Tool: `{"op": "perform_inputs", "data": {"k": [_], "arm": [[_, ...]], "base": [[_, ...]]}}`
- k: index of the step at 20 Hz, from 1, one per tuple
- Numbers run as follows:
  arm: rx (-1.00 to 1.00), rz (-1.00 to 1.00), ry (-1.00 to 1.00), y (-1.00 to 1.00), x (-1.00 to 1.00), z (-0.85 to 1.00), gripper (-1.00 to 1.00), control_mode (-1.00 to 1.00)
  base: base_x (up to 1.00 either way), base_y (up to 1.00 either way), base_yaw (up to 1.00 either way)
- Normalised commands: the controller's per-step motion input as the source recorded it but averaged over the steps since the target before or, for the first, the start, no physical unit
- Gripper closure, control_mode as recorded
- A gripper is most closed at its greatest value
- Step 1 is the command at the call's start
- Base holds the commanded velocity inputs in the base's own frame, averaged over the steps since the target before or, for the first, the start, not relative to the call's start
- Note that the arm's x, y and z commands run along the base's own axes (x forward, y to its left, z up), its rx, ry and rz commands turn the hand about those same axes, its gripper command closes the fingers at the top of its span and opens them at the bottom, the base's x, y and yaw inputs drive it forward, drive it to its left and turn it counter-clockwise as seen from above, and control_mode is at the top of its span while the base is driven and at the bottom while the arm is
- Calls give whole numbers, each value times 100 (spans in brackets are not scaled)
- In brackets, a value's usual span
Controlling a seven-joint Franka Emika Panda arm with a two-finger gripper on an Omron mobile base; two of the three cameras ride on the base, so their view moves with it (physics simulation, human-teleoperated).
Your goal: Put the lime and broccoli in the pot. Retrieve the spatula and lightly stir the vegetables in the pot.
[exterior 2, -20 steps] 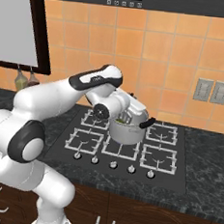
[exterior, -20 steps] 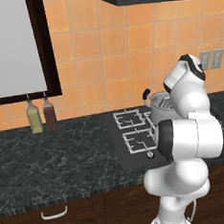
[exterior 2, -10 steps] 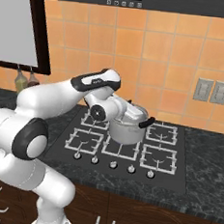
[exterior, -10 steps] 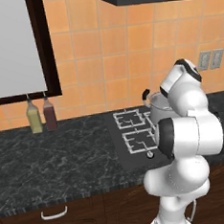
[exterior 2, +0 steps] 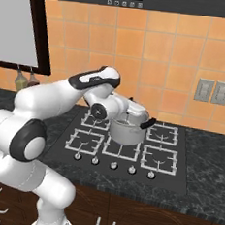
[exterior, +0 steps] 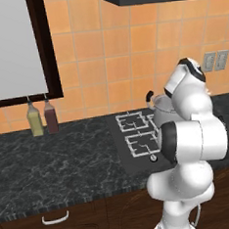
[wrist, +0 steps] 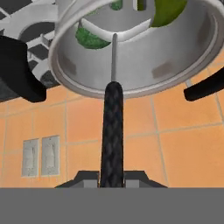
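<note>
Spatula [wrist: 112, 127] handle, black and stiff, sits clamped between the fingers [wrist: 89, 178]; its slim shaft runs over the rim into the pot [wrist: 131, 65], where the lime [wrist: 168, 11] and dark green broccoli [wrist: 91, 38] lie. The tool looks light and rigid, the handle textured enough for a sure hold. The pot [exterior 2: 127, 130] stands on the stove's back middle burner; its steel wall and black side handle [exterior 2: 147, 122] bound any stirring sweep. Two bottles [exterior: 42, 118] stand close together at the desk's back edge.
</note>
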Motion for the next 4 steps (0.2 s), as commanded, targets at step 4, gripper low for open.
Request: {"op": "perform_inputs", "data": {"k": [4], "arm": [[-13, 0, -9, -8, 0, 0, 100, -100]], "base": [[0, 0, 0]]}}
